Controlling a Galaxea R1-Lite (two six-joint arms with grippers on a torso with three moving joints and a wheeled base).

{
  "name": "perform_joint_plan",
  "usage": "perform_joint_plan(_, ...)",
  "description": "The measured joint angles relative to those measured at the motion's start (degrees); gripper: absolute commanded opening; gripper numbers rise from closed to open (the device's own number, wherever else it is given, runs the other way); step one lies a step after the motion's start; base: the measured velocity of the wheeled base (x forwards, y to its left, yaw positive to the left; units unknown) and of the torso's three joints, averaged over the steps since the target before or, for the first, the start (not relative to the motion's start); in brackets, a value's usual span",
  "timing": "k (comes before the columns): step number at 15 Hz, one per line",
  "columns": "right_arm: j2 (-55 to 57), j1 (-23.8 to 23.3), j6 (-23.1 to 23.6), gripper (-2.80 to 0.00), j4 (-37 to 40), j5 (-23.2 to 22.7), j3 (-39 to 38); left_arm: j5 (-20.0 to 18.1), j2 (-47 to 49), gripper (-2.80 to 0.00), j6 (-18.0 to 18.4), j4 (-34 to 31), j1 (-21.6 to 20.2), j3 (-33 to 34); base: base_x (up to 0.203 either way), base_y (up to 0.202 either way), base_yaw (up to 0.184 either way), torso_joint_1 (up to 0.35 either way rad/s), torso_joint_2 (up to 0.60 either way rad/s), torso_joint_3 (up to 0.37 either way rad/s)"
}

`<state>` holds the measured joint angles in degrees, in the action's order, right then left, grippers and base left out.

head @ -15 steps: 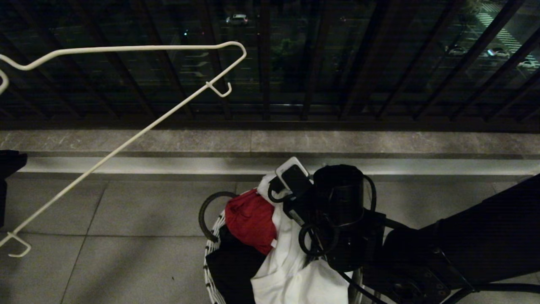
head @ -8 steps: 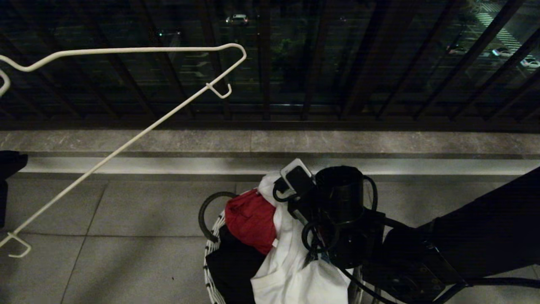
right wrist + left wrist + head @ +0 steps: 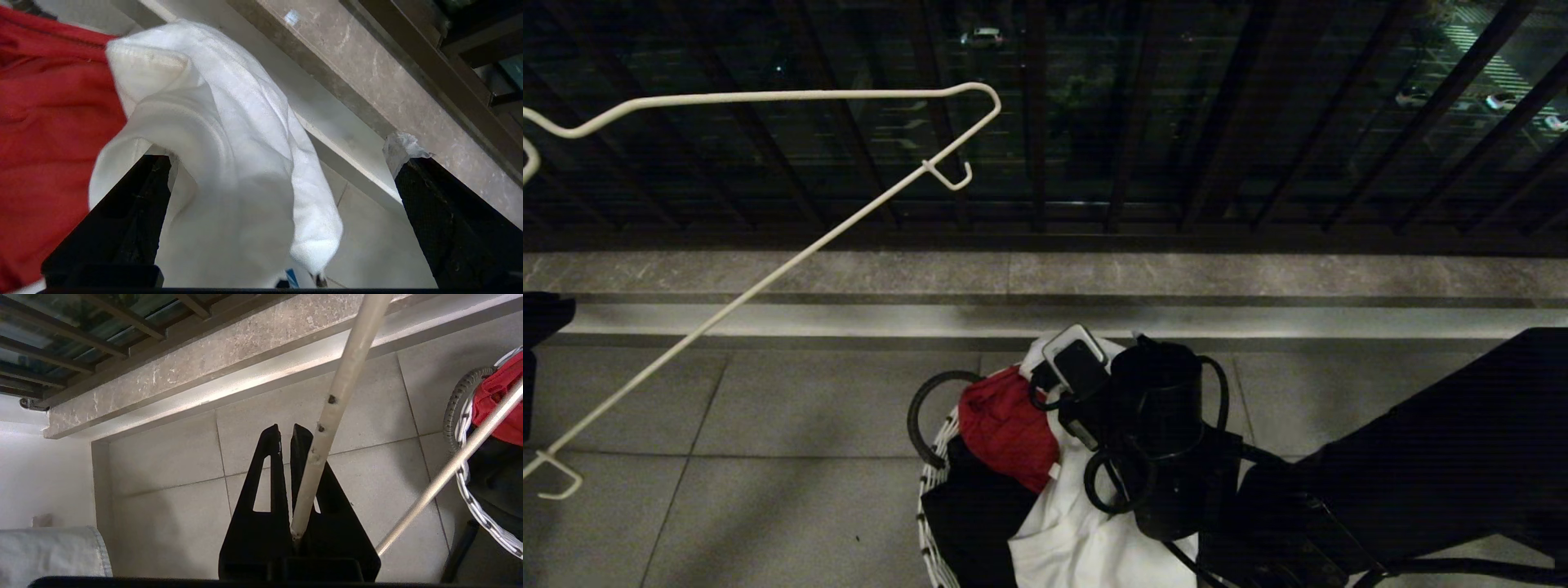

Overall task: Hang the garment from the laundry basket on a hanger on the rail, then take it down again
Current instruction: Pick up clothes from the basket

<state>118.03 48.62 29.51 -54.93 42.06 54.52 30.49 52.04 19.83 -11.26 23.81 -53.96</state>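
- One white wire hanger is held up over the tiled floor; the left gripper has its two fingers pressed together on the hanger's wire, which runs up past the fingertips.
- One small hook shows at each of the hanger's two shoulder ends.
- One laundry basket sits on the floor; in the left wrist view it lies off to one side of the left gripper, well apart.
- Three cloths fill the basket: one white garment, one red cloth, one black garment.
- The right gripper is over the basket with its two fingers spread wide; a raised fold of the white garment stands between them, the red cloth just beside one finger.
- Whether the fingers touch the garment cannot be told.
- No lettering or label can be read on any cloth; a small blue patch peeks under the white fold.
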Motion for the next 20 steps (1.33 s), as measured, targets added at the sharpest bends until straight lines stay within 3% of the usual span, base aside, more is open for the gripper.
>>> perform_joint_plan(11,0.7,-2.3,-0.1,0.00,-4.5,0.0,4.3,0.0,-0.1,-2.80,0.6,0.0,0.0,0.2,0.000,0.000,0.000,0.000,0.00,0.000)
perform_joint_plan(20,2.5,-2.5,-0.2,0.00,-8.8,0.0,-1.9,0.0,-0.4,-2.80,1.3,0.1,0.0,0.6,0.000,0.000,0.000,0.000,0.00,0.000)
